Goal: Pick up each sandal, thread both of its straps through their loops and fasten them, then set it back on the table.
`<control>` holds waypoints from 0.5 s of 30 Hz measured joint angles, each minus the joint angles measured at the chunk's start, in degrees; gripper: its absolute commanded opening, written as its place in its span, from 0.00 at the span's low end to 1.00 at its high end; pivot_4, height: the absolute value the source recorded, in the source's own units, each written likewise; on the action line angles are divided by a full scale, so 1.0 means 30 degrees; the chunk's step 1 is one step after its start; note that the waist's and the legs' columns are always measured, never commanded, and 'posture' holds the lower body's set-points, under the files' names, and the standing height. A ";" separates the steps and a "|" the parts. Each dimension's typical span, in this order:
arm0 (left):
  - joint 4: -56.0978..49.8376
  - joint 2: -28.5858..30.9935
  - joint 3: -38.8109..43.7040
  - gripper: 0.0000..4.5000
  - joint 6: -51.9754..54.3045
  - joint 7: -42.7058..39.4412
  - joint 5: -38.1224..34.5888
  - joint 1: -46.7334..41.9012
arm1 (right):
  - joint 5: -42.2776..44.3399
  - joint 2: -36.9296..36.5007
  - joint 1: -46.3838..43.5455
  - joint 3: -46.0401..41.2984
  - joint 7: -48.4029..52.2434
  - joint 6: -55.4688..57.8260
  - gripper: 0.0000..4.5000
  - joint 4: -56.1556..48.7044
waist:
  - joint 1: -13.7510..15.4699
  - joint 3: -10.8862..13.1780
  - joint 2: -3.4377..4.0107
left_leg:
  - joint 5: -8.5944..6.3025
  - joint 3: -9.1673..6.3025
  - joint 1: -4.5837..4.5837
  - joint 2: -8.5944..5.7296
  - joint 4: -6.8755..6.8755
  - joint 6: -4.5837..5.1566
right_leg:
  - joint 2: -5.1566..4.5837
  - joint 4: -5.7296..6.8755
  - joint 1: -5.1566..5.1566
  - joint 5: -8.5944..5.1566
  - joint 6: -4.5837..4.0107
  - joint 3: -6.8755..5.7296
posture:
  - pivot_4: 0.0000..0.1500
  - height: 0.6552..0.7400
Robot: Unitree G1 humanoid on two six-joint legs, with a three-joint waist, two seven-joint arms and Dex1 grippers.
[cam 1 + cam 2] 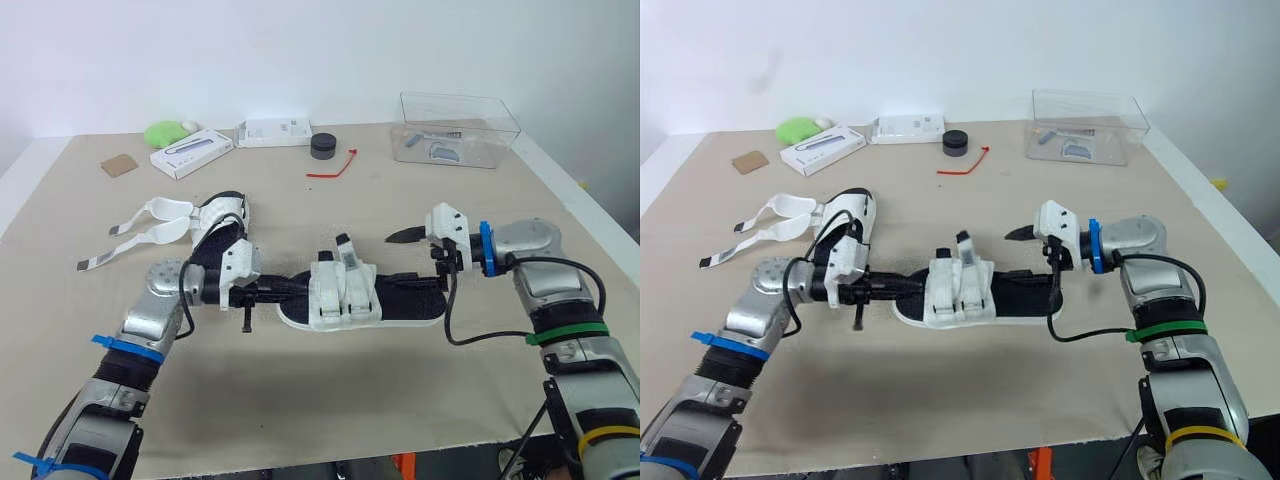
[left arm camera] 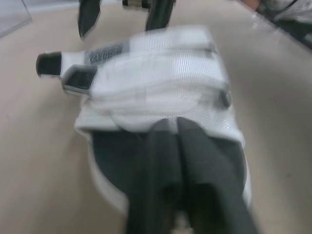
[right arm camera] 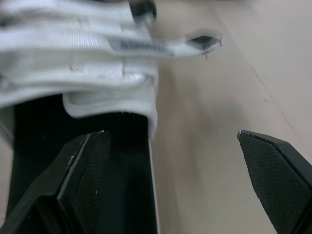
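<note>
A sandal (image 1: 352,296) with a black footbed and white straps lies flat mid-table, its two straps folded across the top. My left gripper (image 1: 292,288) is shut, its tips lying over the sandal's left end, on the black footbed (image 2: 117,161). My right gripper (image 1: 412,258) is open at the sandal's other end: one finger (image 3: 78,170) is over the footbed and the other finger (image 3: 273,165) is over bare table. A second sandal (image 1: 215,215) lies to the back left, with loose white straps (image 1: 135,238) trailing leftward.
Along the back stand a clear plastic box (image 1: 460,130), a black round lid (image 1: 323,146), a red tie (image 1: 335,165), two white boxes (image 1: 192,152) (image 1: 272,131), a green object (image 1: 163,133) and a cardboard piece (image 1: 118,165). The table's right edge (image 1: 590,195) is well away from the sandals.
</note>
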 measured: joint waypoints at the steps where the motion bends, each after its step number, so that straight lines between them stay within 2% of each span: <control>1: -0.0154 0.0050 0.0024 0.56 0.0035 -0.0062 -0.0068 0.0041 | 0.0000 0.0018 -0.0002 0.0005 0.0022 -0.0016 1.00 0.0043 | 0.0010 0.0002 0.0004 | -0.0003 0.0000 0.0000 0.0002 0.0000 -0.0001 | -0.0003 -0.0004 0.0003 0.0001 -0.0003 0.0001 | 1.00 1.00; 3: -0.1546 0.0639 0.0414 0.76 0.0600 -0.0310 -0.0721 0.0840 | 0.0013 0.0481 -0.0304 0.0020 0.0331 -0.0424 1.00 0.0646 | 0.0008 0.0006 0.0004 | -0.0009 0.0000 -0.0001 0.0008 0.0000 -0.0006 | -0.0005 -0.0006 0.0002 0.0003 -0.0017 0.0000 | 1.00 1.00; 4: -0.2044 0.0959 0.0605 0.89 0.0802 -0.0435 -0.1009 0.1245 | 0.0008 0.0577 -0.0329 0.0056 0.0409 -0.0618 1.00 0.0806 | 0.0022 0.0007 0.0003 | -0.0012 -0.0006 -0.0002 0.0008 0.0000 -0.0009 | -0.0006 -0.0007 0.0002 0.0000 -0.0026 -0.0006 | 1.00 1.00; 5: -0.2275 0.1143 0.0721 0.96 0.0927 -0.0450 -0.1165 0.1460 | -0.0005 0.0613 -0.0334 0.0079 0.0499 -0.0757 1.00 0.0906 | 0.0032 0.0010 0.0006 | -0.0013 -0.0010 -0.0003 0.0007 0.0000 -0.0010 | -0.0011 -0.0003 0.0001 -0.0003 -0.0031 -0.0010 | 1.00 1.00; 6: -0.2570 0.1411 0.0859 0.99 0.1053 -0.0450 -0.1327 0.1733 | -0.0016 0.0703 -0.0333 0.0088 0.0608 -0.0944 1.00 0.1026 | 0.0035 0.0011 0.0003 | -0.0013 -0.0016 -0.0004 0.0007 0.0000 -0.0010 | -0.0012 -0.0005 0.0003 -0.0005 -0.0033 -0.0015 | 1.00 1.00; 12: -0.4556 0.2104 0.1858 0.99 0.2180 0.0066 -0.2289 0.3452 | -0.0009 0.1904 -0.0149 0.0099 0.0618 -0.1599 1.00 0.1214 | 0.0041 0.0015 0.0002 | -0.0018 -0.0016 -0.0002 0.0007 0.0001 -0.0019 | -0.0019 -0.0004 0.0006 -0.0004 -0.0042 -0.0021 | 1.00 1.00; 15: -0.5137 0.2089 0.1877 1.00 0.2706 0.0671 -0.2414 0.3696 | -0.0027 0.2401 -0.0043 0.0127 0.0435 -0.1787 0.81 0.1472 | 0.0042 0.0015 0.0001 | -0.0017 -0.0021 0.0000 0.0007 0.0001 -0.0021 | -0.0017 -0.0001 0.0008 0.0019 -0.0080 -0.0026 | 1.00 1.00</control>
